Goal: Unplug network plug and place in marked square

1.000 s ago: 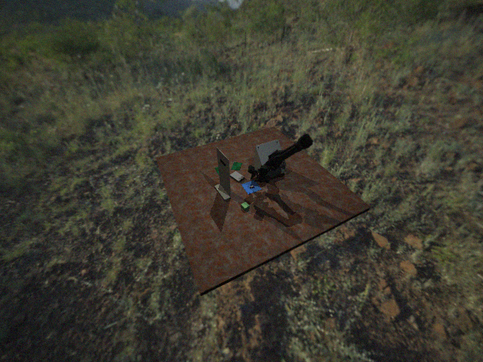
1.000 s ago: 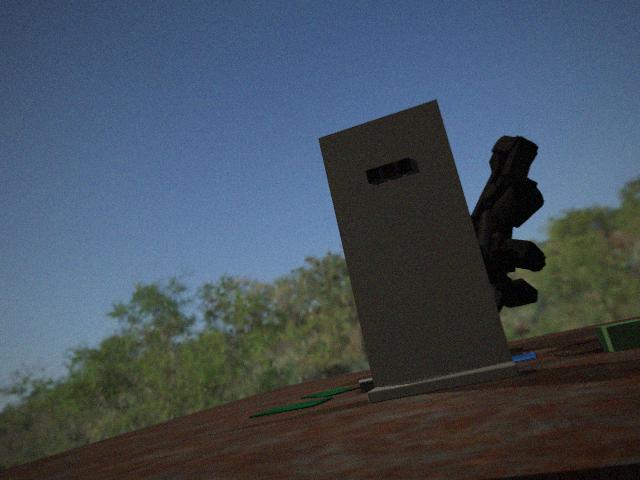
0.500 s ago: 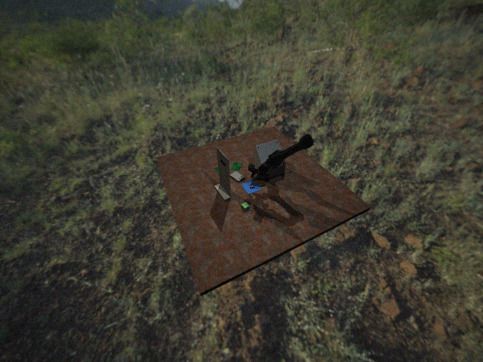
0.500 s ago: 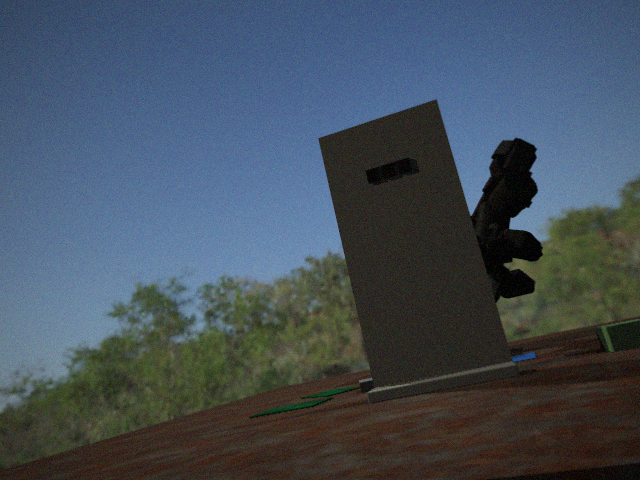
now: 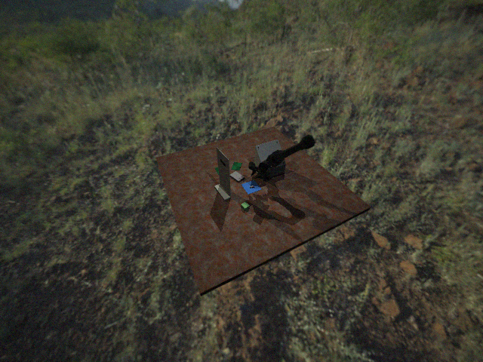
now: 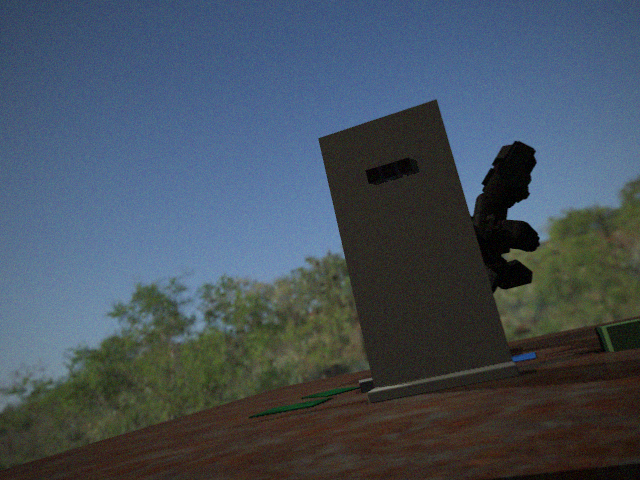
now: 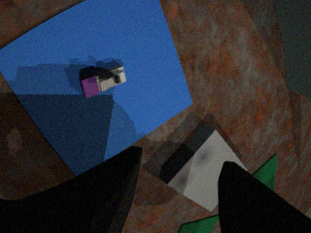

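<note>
The plug (image 5: 251,186) (image 7: 104,83), pale with a purple end, lies on the blue marked square (image 5: 246,189) (image 7: 155,73), well inside its edges. The upright panel (image 5: 224,175) (image 6: 413,268) stands to the left of the square in the top view, with a dark slot near its top. My gripper (image 5: 253,177) (image 7: 182,165) is partly open, with nothing between its fingers. It is above the table, apart from the plug, which shows beyond the fingertips in the wrist view. In the exterior view the panel hides the plug and part of the hand.
A low grey-white box (image 5: 237,176) (image 7: 209,172) lies beside the square, below the fingers in the wrist view. Flat green pieces (image 5: 236,166) (image 6: 292,407) lie past it. A green block (image 5: 244,205) (image 6: 622,335) sits nearer the front. A grey slanted plate (image 5: 267,148) stands by the arm.
</note>
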`<action>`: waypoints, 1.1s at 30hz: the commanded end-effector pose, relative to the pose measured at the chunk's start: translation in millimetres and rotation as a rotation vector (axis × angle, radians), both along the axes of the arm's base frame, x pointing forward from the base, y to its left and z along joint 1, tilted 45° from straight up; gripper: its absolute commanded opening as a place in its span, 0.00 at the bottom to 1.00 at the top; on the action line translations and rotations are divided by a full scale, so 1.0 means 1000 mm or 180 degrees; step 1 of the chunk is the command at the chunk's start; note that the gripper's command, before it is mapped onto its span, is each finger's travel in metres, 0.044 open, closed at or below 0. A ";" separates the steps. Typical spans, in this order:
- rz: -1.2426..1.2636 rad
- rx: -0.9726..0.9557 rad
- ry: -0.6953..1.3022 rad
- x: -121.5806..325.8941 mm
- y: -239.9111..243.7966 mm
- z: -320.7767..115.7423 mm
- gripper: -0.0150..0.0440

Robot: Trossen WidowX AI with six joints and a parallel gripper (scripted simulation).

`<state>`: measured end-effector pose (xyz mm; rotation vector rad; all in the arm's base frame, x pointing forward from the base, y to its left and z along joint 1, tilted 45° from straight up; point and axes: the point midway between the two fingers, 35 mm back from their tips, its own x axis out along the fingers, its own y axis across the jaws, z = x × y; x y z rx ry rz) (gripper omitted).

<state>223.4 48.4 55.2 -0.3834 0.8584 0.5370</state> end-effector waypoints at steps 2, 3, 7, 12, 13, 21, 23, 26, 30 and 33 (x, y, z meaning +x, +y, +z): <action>0.0012 0.0006 -0.0051 0.000 -0.003 0.008 0.52; 0.0012 0.0006 -0.0052 -0.001 -0.004 0.008 0.52; 0.0011 0.0009 -0.0056 -0.003 -0.006 0.012 0.52; 0.0009 0.0012 -0.0062 -0.005 -0.009 0.016 0.52; -0.0003 0.0008 -0.0010 -0.005 -0.008 0.010 0.52; 0.0002 -0.0019 0.0014 -0.004 -0.022 0.022 0.52; 0.0004 -0.0024 0.0019 -0.004 -0.026 0.025 0.52; 0.0008 -0.0030 0.0025 -0.004 -0.031 0.030 0.52; 0.0014 -0.0036 0.0031 -0.004 -0.038 0.037 0.52; 0.0017 -0.0037 0.0032 -0.005 -0.044 0.042 0.52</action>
